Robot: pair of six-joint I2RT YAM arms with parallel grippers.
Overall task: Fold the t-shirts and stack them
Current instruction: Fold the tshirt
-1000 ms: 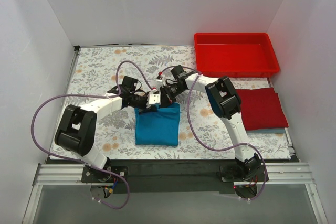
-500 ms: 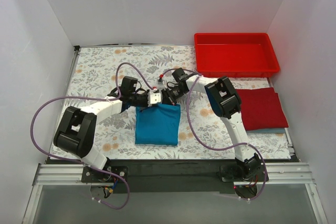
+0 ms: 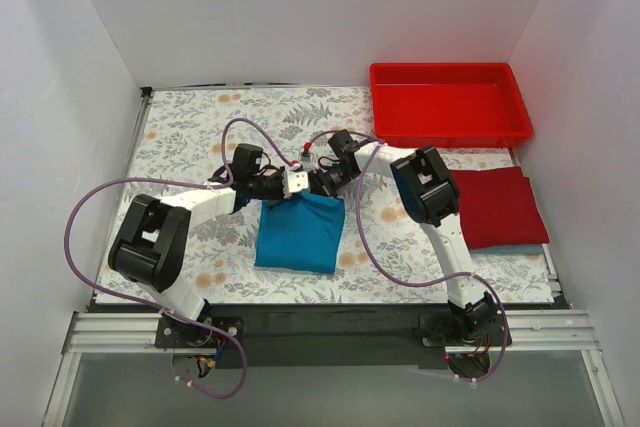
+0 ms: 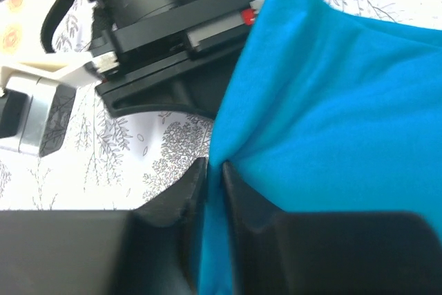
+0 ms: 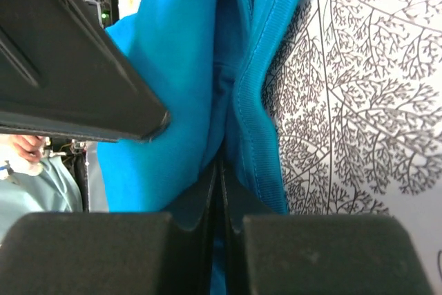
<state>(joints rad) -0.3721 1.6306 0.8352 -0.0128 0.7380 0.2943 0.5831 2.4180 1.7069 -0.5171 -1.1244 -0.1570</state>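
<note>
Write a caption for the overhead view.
Left gripper and right gripper pinch the folded teal shirt at its far edge; red shirt and tray lie to the right.

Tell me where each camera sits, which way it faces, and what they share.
Top external: above and behind the bases, looking down at the table; both arms, red tray and red t-shirt show.
Left wrist: on the left arm, looking along the left gripper at the teal-blue t-shirt.
Right wrist: looking along the right gripper at the same cloth.
Shared: all show the teal-blue t-shirt.
</note>
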